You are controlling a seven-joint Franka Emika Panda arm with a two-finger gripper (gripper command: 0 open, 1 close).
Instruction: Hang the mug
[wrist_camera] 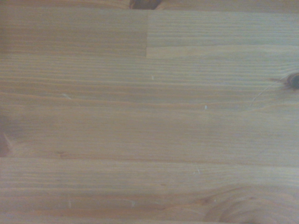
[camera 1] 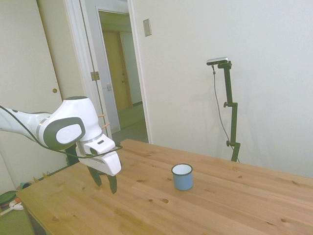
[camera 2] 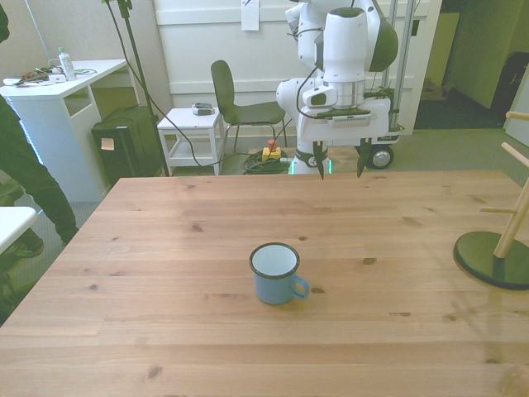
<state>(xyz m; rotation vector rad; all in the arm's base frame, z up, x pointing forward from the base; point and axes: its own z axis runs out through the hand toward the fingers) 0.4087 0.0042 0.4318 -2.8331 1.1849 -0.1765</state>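
Mug (camera 2: 275, 272) stands upright, well apart from spread claw (camera 2: 340, 169).

wooden peg stand (camera 2: 506, 240) cut off by the front view's right edge, person (camera 2: 21, 161) cropped at its left edge, mug (camera 1: 182, 176) handle hidden in the side view.

You see the wooden bench (camera 2: 165, 273), its planks knotted. At the front view's right edge stands a wooden peg rack (camera 2: 514, 217) on a dark round base. Behind the bench: a dark chair (camera 2: 235, 103), a small white trolley (camera 2: 192, 132), a black bin (camera 2: 126, 149), a white desk (camera 2: 62, 107).
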